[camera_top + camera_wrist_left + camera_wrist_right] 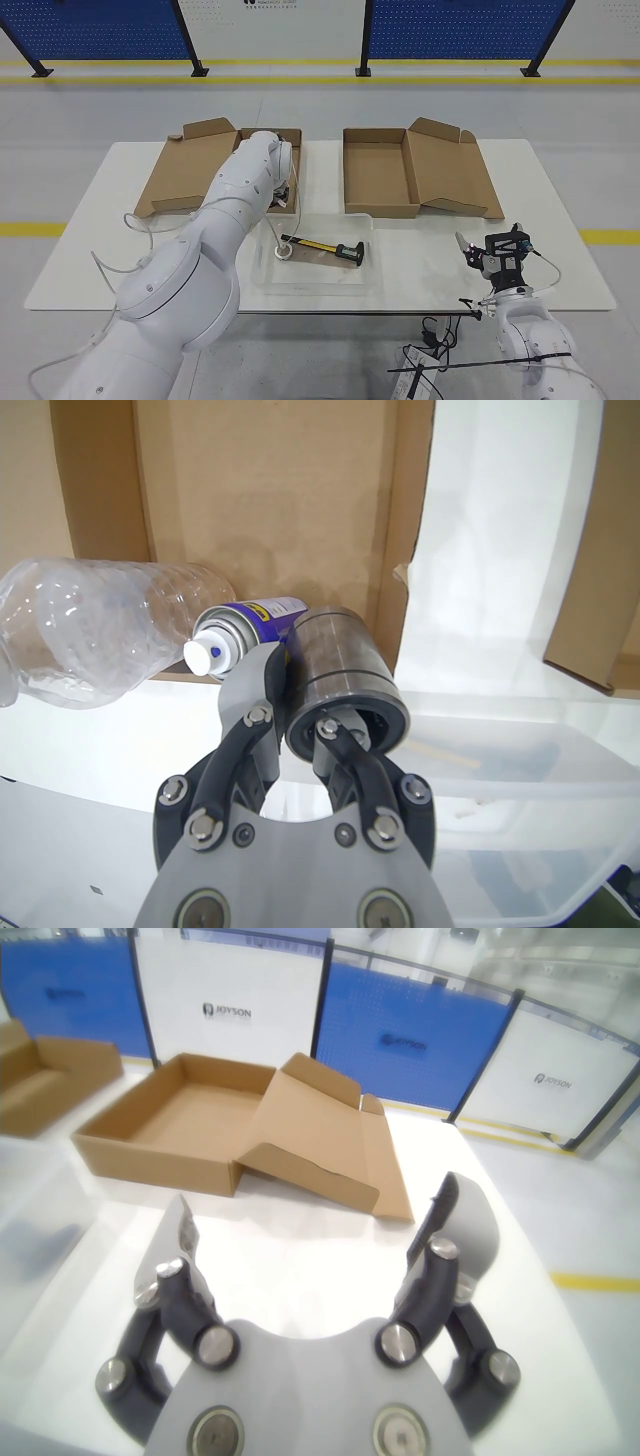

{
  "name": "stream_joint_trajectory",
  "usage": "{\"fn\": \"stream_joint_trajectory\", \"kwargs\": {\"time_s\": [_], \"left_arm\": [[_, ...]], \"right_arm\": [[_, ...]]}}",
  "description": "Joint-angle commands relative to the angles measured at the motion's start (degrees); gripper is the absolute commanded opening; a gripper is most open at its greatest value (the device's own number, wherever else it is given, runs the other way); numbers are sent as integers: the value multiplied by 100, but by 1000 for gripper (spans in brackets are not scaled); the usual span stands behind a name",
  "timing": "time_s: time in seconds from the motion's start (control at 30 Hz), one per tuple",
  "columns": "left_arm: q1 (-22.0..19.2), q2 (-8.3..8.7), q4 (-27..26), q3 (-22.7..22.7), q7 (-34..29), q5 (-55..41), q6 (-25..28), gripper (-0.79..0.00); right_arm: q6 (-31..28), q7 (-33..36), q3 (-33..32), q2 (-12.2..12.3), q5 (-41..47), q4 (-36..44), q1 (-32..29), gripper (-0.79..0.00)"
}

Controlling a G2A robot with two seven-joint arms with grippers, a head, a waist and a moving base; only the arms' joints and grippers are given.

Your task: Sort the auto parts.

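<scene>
Bearing (345,670) wall pinched between left fingers (250,686) (one inside the bore); right fingers (472,1215) spread.

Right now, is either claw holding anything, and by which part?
The left claw grips the metal bearing sleeve by its wall at the open end, one finger inside the bore, one outside. The right claw is open and empty.

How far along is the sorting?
Not done yet: a spray can and a clear bottle lie in the left box. In hand: the left jaws clamp a metal cylinder by that box. Left: a digital caliper in the clear tray; the right jaws are open.
</scene>
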State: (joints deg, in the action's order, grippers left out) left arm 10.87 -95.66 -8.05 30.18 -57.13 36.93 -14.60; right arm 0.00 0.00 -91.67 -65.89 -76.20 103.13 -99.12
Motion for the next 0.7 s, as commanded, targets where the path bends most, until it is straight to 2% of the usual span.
{"fn": "stream_joint_trajectory", "kwargs": {"time_s": [0.0, 0.1, 0.37, 0.47, 0.5, 0.67], "left_arm": [[2, 1, -5, 10, -15, 17, -1, -717], [5, 1, -9, 25, -28, 36, -12, -686], [25, -2, -14, 55, -65, 106, -30, -693], [26, -2, -12, 57, -68, 107, -32, -643], [26, -2, -12, 57, -68, 107, -32, -600], [31, -2, -7, 59, -79, 108, -34, -570]], "right_arm": [[0, 0, 0, 0, 0, 0, 0, 0], [0, 0, 0, 0, 0, 0, 0, 0], [0, 0, 0, 0, 0, 0, 0, 0], [0, 0, 0, 0, 0, 0, 0, 0], [0, 0, 0, 0, 0, 0, 0, 0], [0, 0, 0, 0, 0, 0, 0, 0]]}}
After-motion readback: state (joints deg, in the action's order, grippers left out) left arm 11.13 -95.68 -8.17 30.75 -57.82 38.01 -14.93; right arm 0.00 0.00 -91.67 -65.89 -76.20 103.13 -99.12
